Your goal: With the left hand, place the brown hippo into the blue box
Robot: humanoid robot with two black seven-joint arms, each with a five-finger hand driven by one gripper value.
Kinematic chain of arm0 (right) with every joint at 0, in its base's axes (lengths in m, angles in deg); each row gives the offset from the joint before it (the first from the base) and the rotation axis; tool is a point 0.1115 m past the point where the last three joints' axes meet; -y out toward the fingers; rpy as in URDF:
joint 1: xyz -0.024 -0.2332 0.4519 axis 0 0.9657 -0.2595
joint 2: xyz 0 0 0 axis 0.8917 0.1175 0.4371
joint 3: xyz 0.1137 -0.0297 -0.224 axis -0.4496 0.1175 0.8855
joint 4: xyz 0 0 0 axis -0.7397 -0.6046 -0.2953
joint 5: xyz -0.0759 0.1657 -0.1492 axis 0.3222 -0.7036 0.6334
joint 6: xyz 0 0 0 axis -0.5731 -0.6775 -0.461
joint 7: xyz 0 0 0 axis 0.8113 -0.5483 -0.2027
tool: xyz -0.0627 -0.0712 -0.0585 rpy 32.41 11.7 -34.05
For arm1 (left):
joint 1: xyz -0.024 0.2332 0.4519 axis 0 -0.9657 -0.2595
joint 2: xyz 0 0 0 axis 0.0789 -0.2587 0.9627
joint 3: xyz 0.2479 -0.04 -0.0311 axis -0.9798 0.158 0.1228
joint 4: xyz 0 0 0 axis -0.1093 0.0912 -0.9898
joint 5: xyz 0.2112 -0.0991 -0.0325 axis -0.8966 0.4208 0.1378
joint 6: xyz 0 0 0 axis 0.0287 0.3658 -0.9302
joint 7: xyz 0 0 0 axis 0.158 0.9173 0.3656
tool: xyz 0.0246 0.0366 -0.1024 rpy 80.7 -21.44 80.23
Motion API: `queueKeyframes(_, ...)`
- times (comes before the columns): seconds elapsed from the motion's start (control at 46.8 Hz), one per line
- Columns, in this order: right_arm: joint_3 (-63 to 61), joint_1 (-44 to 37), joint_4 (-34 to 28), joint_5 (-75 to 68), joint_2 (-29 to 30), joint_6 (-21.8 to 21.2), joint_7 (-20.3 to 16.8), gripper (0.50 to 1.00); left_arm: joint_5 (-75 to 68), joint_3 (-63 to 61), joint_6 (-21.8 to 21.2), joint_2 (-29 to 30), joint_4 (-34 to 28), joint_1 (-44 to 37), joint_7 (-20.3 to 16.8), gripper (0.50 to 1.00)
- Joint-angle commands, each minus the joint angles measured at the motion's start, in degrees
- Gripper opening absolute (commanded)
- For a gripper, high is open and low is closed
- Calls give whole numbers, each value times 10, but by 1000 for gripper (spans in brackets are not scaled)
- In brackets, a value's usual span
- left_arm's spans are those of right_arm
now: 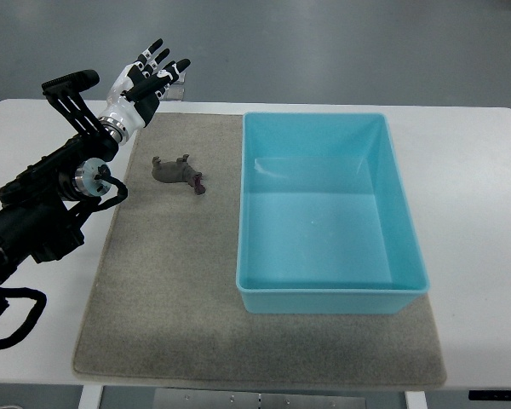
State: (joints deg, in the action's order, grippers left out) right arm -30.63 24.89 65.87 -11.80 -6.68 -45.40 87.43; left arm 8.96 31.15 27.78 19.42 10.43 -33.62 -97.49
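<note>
Lying on its side on grey mat, brown hippo sits in far left part of mat, head end toward right. Blue box stands on right part of same mat, just right of hippo but not touching it, inside bare. Left hand hovers at far left, beyond mat's far edge, apart from hippo; fingers spread and stretched out, holding nothing. Left arm enters from left edge. Mat rests on white table.

One hippo, one box, one mat
</note>
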Motion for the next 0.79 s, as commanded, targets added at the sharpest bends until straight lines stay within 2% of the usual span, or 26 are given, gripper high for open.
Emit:
queueKeyframes(0.0,0,0,0,0,0,0,0,936,0,0,0,0,0,0,-1,999)
queueKeyframes(0.77,0,0,0,0,0,0,0,936,-1,0,-1,3,-3,9,-1,999)
